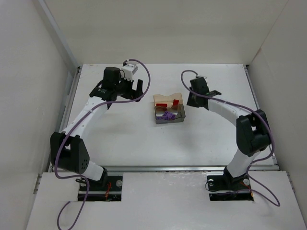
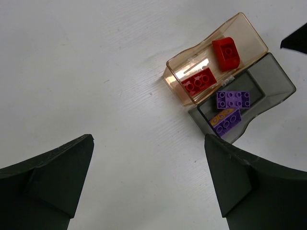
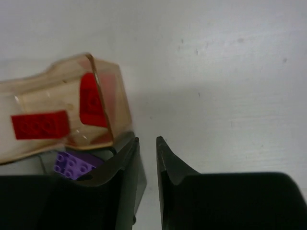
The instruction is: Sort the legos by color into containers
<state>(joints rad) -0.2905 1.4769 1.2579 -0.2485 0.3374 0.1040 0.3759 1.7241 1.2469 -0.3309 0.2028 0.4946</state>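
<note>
The two joined containers sit mid-table: the amber tray (image 1: 168,97) holds two red legos (image 1: 161,105), and the grey tray (image 1: 178,118) holds two purple legos (image 1: 167,115). The left wrist view shows the amber tray (image 2: 249,28) with red bricks (image 2: 199,81), and the grey tray (image 2: 278,81) with purple bricks (image 2: 233,99). My left gripper (image 1: 120,92) (image 2: 148,143) is wide open and empty, left of and behind the trays. My right gripper (image 1: 192,99) (image 3: 147,141) is shut and empty, just right of the trays, beside the amber tray (image 3: 103,76).
White walls close in the table on the left, right and back. A metal rail runs along the table's near edge (image 1: 163,167). No loose bricks show on the tabletop.
</note>
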